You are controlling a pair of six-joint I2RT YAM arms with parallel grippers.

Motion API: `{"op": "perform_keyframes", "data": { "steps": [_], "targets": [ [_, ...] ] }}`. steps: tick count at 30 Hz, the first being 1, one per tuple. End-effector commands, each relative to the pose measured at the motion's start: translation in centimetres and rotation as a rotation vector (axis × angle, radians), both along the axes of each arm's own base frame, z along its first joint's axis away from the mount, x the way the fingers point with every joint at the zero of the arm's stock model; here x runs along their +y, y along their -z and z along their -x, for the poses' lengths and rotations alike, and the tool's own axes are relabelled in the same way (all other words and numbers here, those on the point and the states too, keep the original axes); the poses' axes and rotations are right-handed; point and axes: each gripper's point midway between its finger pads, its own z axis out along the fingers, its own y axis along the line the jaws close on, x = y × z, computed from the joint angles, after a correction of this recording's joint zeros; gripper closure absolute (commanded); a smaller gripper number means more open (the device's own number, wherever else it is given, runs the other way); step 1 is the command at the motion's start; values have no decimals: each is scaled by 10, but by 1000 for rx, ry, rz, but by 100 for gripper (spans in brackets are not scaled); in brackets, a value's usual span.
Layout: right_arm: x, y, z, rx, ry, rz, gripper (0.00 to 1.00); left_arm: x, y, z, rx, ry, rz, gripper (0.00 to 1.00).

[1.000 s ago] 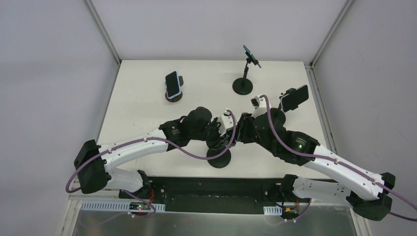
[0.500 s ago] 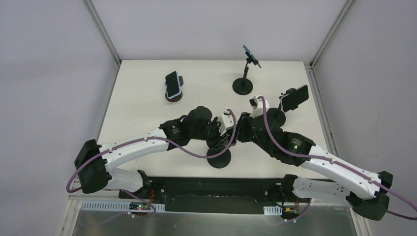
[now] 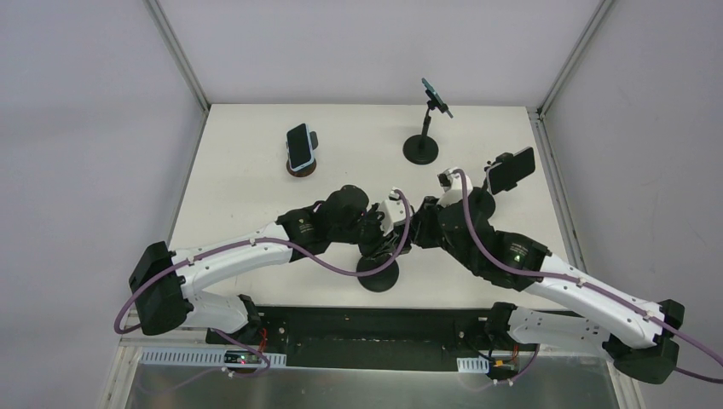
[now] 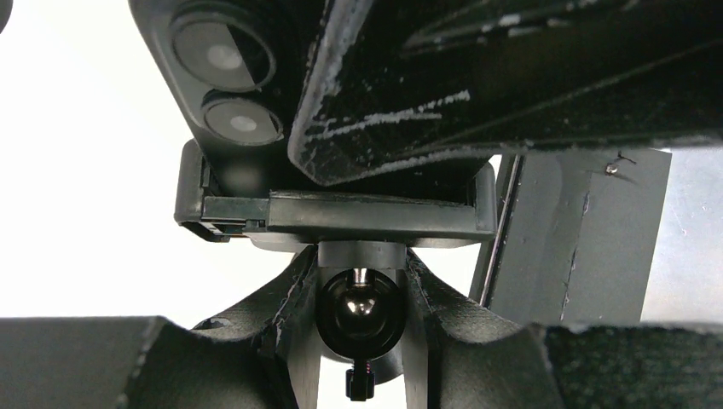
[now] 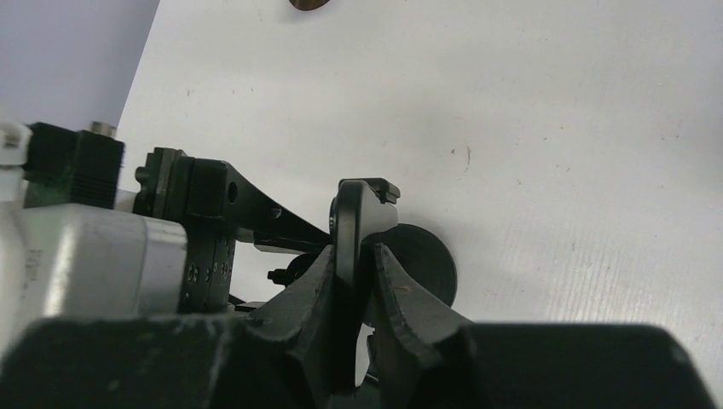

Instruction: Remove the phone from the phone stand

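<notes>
ARMS CLOSE IN ON PHONE: Two robot arms meet near the front of the white table [image 5: 554, 128] to free a black smartphone [image 4: 213, 94] from a black ball-jointed phone stand [image 4: 358, 311]. The phone sits in the stand's clamp [image 4: 367, 217], above the round base [image 3: 378, 274].

The left fingers [image 4: 286, 298] are drawn in around the stand's neck just under the clamp, bracing it. The right fingers [image 5: 311, 290] are pinched almost together on the thin body of the phone, seen edge-on.

The likely trouble is the clamp's hold. If the right arm pulls at an angle, or the left grip slips on the rounded joint, the whole stand could tip or lift with the phone. The phone could also slide out of so narrow a pinch and drop to the table.

Against a second earlier, the right fingers have narrowed onto the phone and the right arm has shifted slightly. The left fingers and the stand's base sit as they were.
</notes>
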Motion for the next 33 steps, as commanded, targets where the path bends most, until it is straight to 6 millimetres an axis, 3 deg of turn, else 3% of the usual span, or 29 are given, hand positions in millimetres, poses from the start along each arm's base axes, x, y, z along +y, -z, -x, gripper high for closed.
{"op": "perform_keyframes", "data": {
  "steps": [1,4,10,19,25,33],
  "targets": [
    [-30,35,9,52,34,122,94,12,-20,9,5,-6,24,100],
    [-32,39,12,53,23,111,99,12,-24,12,15,-3,41,100],
    [-35,40,22,75,0,77,100,10,-29,13,9,10,51,100],
    [-25,41,30,85,-80,64,100,7,-18,17,41,30,33,100],
    [-26,46,30,123,-72,123,100,4,-14,34,51,153,40,100],
    [-20,44,21,104,-61,144,100,6,0,42,14,208,26,100]
  ]
}}
